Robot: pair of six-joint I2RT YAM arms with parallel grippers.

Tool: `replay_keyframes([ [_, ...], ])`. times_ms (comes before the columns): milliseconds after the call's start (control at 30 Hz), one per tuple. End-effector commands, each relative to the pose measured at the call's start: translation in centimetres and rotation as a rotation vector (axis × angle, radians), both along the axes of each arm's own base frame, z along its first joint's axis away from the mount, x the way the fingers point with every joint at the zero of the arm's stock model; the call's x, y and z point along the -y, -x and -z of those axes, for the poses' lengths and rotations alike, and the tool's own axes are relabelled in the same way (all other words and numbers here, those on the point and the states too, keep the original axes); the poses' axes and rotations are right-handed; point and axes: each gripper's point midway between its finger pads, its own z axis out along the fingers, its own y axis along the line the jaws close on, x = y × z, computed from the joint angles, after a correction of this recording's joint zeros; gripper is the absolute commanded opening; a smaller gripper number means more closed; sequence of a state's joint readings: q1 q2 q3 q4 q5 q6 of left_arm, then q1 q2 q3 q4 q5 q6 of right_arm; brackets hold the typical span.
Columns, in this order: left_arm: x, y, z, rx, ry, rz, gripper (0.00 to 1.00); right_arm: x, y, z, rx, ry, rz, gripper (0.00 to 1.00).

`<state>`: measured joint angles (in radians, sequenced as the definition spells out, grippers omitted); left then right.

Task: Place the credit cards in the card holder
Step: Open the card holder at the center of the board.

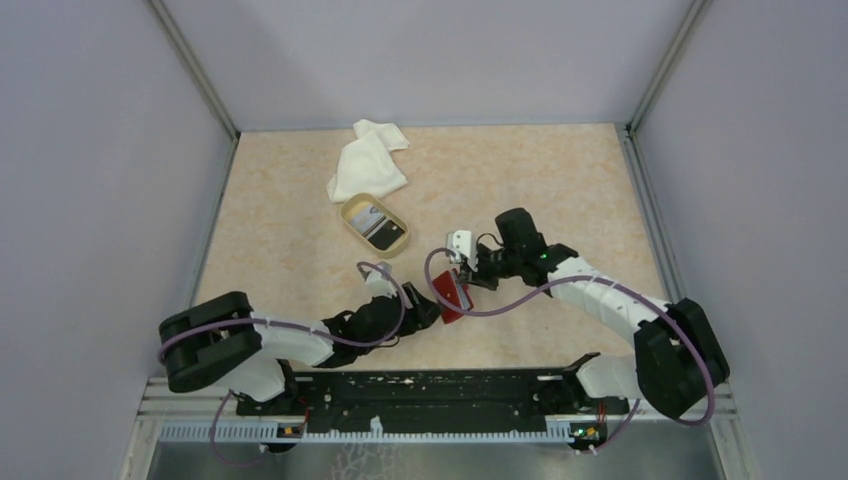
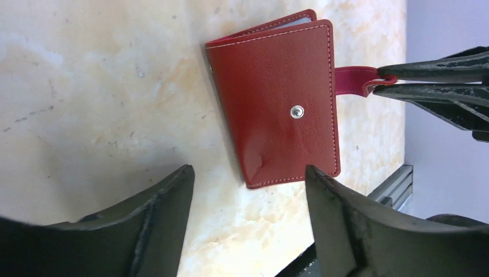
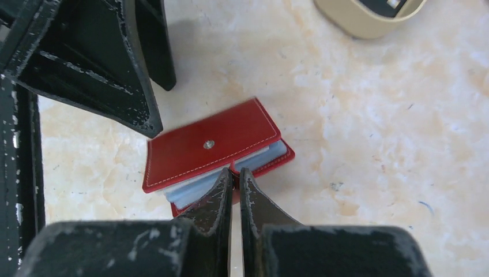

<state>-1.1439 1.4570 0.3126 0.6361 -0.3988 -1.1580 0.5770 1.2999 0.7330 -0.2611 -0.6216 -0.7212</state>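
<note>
Tool R (image 3: 236,173) pinching card holder (image 2: 277,109) strap tab (image 2: 353,81) | tool L (image 2: 249,176) spread, not gripping | holder folded, snap (image 2: 297,111) up

1. Beige mottled table (image 1: 300,250).
2. Crumpled white cloth (image 1: 368,160) at 11 o'clock from table centre.
3. Tan oval dish (image 1: 402,240) just beside cloth, at its 5 o'clock.
4. Red card holder (image 1: 447,290) held up by its strap, folded, snap face up, at 6 o'clock from centre, apart from dish.
</note>
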Motion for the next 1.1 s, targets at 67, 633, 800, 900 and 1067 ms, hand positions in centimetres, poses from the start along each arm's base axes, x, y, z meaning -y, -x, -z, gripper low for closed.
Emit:
replay_keyframes([
  [67,-0.6,0.4,-1.7,0.105,-0.032,0.071,0.91,-1.0,1.7,-3.6,0.012,-0.157,-0.093,0.0],
  [633,0.8,1.5,-4.1,0.192,0.079,0.185,0.96,-0.9,1.6,-3.7,-0.016,-0.164,-0.078,0.0],
  [800,0.2,0.9,-3.1,0.172,0.014,0.15,0.91,-0.8,1.6,-4.3,-0.007,-0.182,-0.08,0.0],
  [900,0.1,0.5,-2.4,0.164,-0.038,0.136,0.84,-0.8,1.6,-4.7,0.003,-0.193,-0.078,0.0],
  [1067,-0.1,0.0,-1.0,0.149,-0.133,0.127,0.62,-0.5,1.3,-4.8,0.012,-0.196,-0.065,0.0],
])
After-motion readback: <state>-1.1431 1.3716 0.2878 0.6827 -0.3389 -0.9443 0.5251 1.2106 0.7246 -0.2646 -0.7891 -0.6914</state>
